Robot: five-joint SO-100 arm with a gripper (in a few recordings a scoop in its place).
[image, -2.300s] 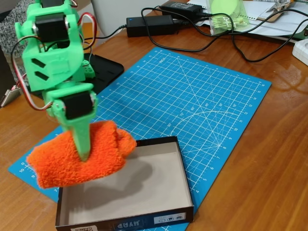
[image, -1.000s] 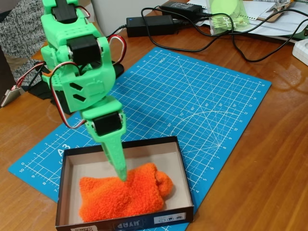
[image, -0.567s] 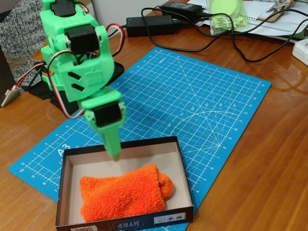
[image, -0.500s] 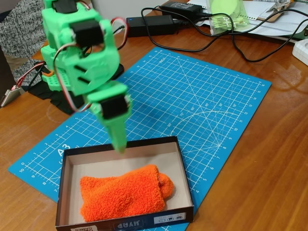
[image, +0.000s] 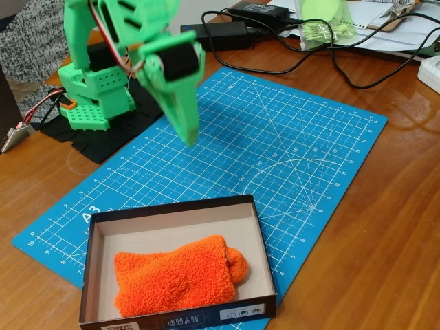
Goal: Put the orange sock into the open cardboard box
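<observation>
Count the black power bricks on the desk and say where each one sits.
2. One power brick lies behind the blue mat's far corner, just right of the green arm. The other sits farther back at the top edge, partly cut off. More may be hidden outside the frame.

I see the fluffy orange sock [image: 177, 277] lying flat in the shallow black-walled box [image: 261, 240], well below my jaws, nearer the labelled front wall.

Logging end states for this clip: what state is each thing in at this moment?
orange sock: lying loose inside the box, not gripped.
open cardboard box: open, upright on the blue cutting mat, sock inside.
gripper: raised above the mat, clear of the box, holding nothing; open or shut cannot be told.
</observation>
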